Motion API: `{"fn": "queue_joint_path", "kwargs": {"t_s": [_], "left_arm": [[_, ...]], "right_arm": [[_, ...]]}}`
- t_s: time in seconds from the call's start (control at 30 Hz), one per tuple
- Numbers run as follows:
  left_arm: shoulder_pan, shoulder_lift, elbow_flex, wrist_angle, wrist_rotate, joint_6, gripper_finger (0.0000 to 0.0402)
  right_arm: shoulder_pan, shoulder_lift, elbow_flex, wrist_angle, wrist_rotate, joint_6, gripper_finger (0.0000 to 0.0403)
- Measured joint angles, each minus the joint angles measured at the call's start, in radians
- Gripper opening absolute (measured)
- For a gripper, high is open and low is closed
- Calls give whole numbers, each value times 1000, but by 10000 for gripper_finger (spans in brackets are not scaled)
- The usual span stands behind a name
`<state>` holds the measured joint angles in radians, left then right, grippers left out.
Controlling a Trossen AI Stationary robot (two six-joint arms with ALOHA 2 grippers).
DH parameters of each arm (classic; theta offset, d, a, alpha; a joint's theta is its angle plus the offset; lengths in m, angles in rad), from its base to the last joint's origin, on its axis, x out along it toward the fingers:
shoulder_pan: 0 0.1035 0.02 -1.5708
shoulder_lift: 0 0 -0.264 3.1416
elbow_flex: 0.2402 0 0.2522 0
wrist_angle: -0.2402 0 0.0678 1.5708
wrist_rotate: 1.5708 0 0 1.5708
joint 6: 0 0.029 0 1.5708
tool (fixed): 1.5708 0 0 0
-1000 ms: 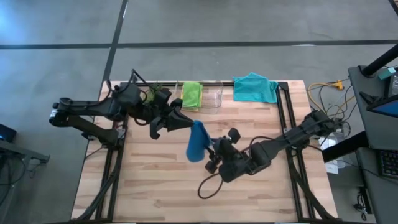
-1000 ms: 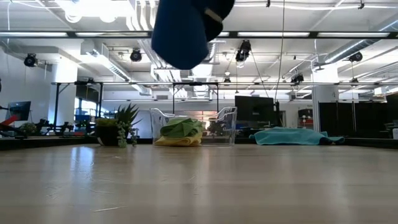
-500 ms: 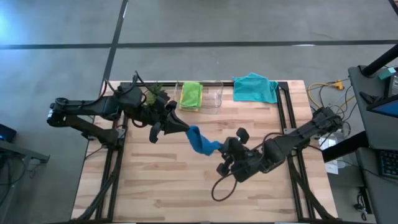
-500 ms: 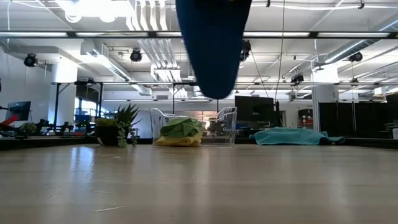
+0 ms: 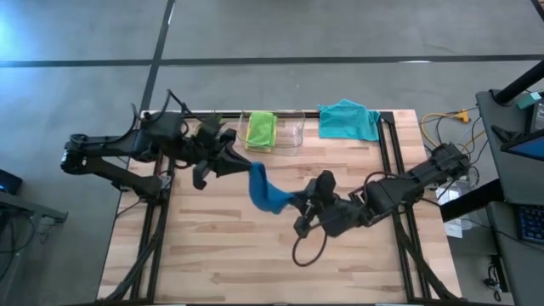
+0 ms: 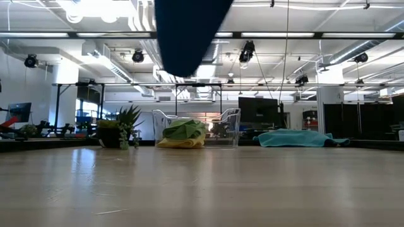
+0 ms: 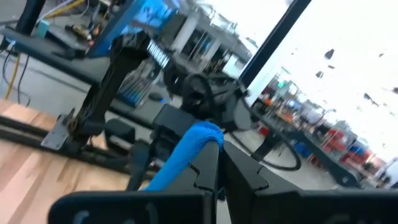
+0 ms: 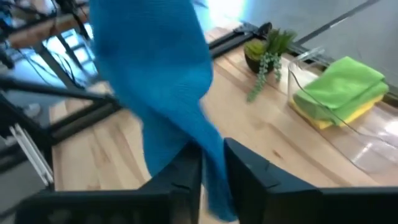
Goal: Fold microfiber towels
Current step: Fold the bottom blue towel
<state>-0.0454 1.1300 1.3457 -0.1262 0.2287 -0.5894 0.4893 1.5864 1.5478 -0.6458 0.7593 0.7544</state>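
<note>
The dark blue towel [image 5: 270, 194] is held in the air over the middle of the table between my two grippers. In the low view it shows as a dark shape [image 6: 186, 31] hanging at the top, clear of the tabletop. My left gripper [image 5: 245, 167] is shut on its left end. My right gripper [image 5: 299, 205] is shut on its right end. A lime green towel [image 5: 261, 129] lies on a yellow one [image 8: 323, 115] in the clear bin [image 5: 291, 133]. The teal towel [image 5: 348, 120] lies crumpled at the table's far edge. My left gripper pinches a bunched end of the dark blue towel [image 7: 200, 135] between its two fingers, level, coming from the table's left. The cloth runs away from the fingers, lifted clear. My right gripper pinches the towel's other end [image 8: 210, 149] between its two fingers, slanting down from the table's right. The rest of the cloth [image 8: 158, 81] rises from the fingers toward the other arm.
A small potted plant [image 5: 212, 127] stands at the far edge beside the bin. A black cable loop [image 5: 308, 246] hangs under the right arm. Bare wood [image 5: 212, 255] stretches across the near half of the table.
My right gripper has taken hold of the towel's free lower end and risen. My left gripper has drawn toward the table's left. The towel, which hung straight down from the left gripper, now spans slantwise between the two.
</note>
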Motion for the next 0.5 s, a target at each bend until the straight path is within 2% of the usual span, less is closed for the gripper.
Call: {"fn": "queue_joint_path", "kwargs": {"t_s": [0.23, 0.37, 0.5], "left_arm": [[1, -9, 0, 13, 16, -7, 0], [1, -11, 0, 13, 28, -7, 0], [1, -11, 0, 13, 28, -7, 0]], "right_arm": [[-32, 4, -2, 68, -8, -40, 121], [-50, 20, -4, 119, -8, -70, 114], [-62, 20, -4, 280, -2, -153, 104]]}}
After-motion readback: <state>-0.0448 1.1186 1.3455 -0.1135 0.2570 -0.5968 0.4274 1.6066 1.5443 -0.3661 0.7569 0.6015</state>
